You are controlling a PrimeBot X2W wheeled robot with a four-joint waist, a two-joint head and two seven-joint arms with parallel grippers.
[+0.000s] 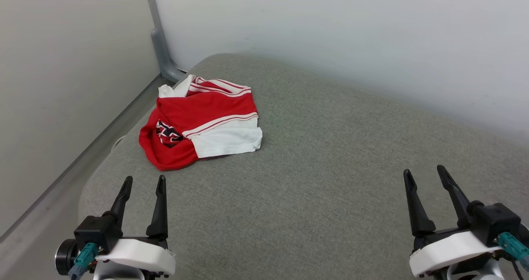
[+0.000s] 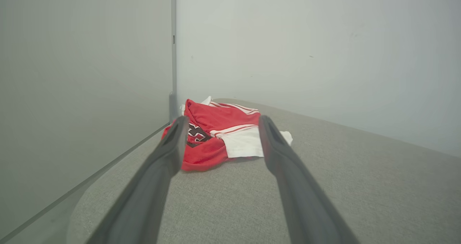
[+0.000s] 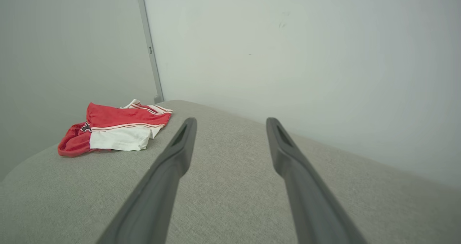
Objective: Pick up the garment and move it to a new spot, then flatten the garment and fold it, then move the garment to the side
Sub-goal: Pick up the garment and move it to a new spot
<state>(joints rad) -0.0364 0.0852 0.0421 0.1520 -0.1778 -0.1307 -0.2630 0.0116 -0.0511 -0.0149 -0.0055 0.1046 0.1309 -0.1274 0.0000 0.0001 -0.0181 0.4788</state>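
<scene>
The garment [image 1: 202, 121] is a red jersey with white sleeves and striped trim, bunched in a crumpled heap at the far left corner of the grey cushion. A patch of black-and-white lettering shows in its folds. My left gripper [image 1: 143, 181] hovers open a short way in front of it, nothing between its fingers. In the left wrist view the garment [image 2: 219, 134] lies straight ahead between the left gripper [image 2: 221, 121] fingers. My right gripper [image 1: 423, 171] stands open at the near right, far from the cloth. From the right wrist the garment [image 3: 115, 130] sits off to the left of the right gripper [image 3: 230, 121].
The grey fabric cushion [image 1: 322, 156] has a rounded left edge, with a gap down to a pale wall panel and a grey metal post [image 1: 159, 40] at the back left. A white wall [image 1: 351, 32] runs along the far side.
</scene>
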